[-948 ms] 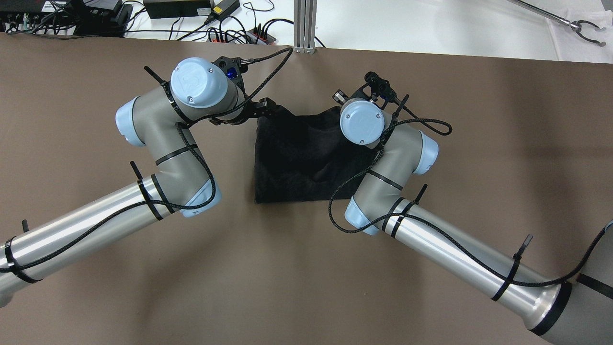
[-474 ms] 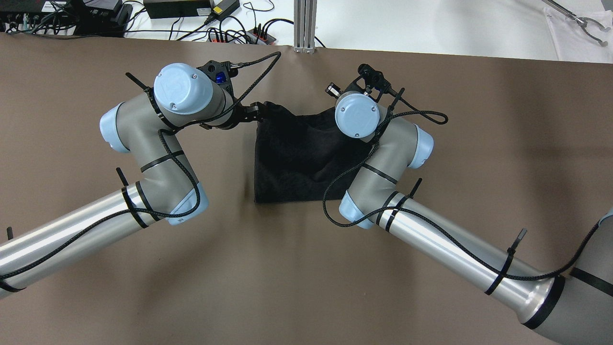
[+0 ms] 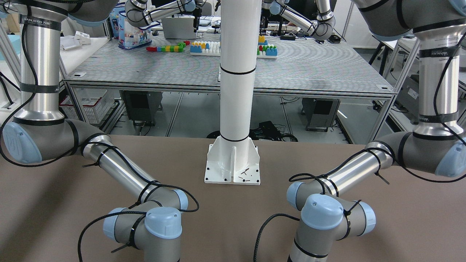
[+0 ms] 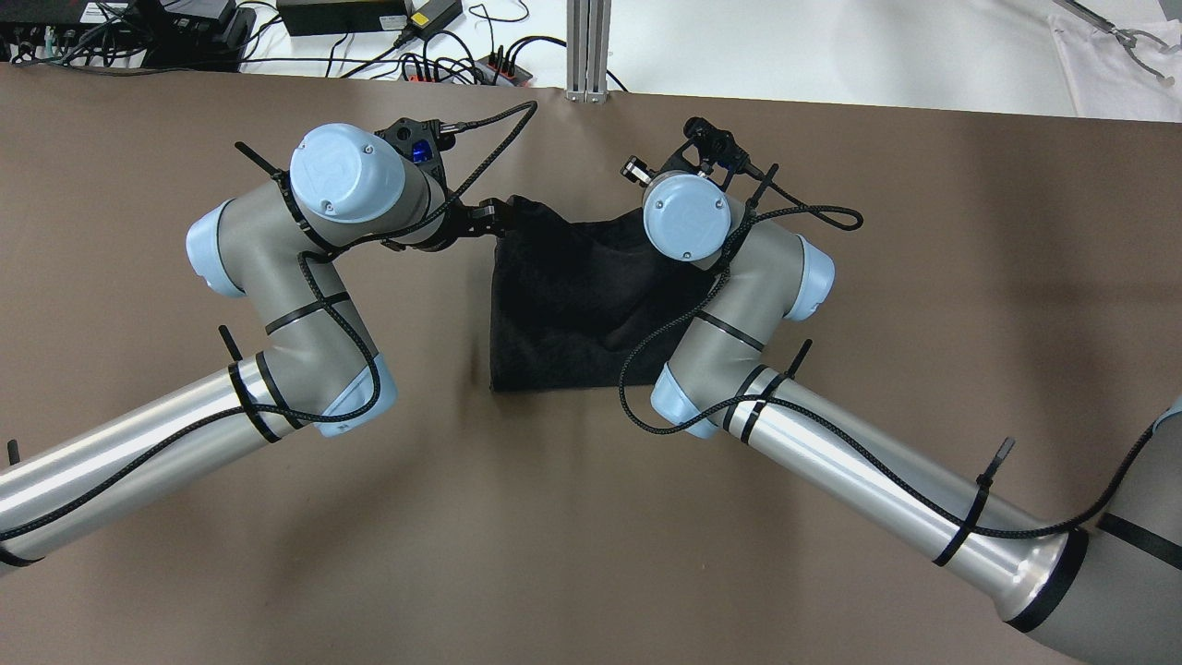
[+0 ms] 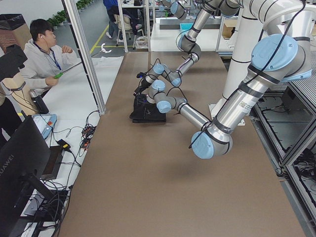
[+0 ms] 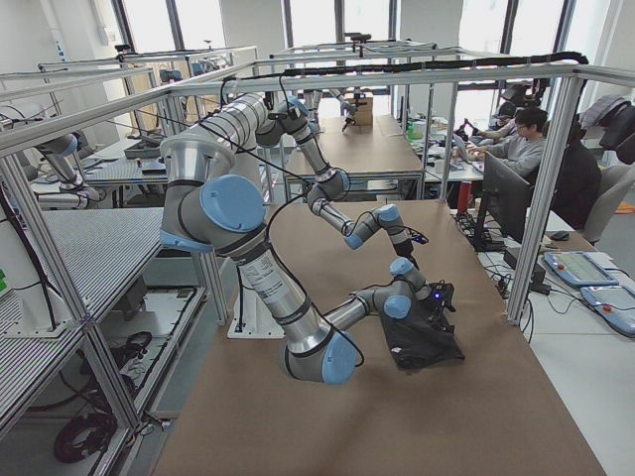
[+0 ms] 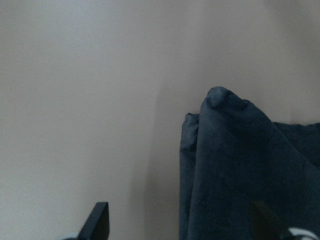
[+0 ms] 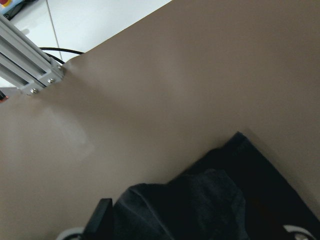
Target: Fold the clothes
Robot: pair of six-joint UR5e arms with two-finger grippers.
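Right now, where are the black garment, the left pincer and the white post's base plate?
black garment (image 4: 563,305), overhead view, middle of the cloth.
left pincer (image 4: 492,215), overhead view, between its fingertips, by the garment's far corner.
white base plate (image 3: 222,171), front-facing view, flat front part.

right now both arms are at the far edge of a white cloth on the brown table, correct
Not quite: the cloth is black, not white, as the overhead exterior view shows. The left arm and right arm are indeed at its far edge on the brown table.
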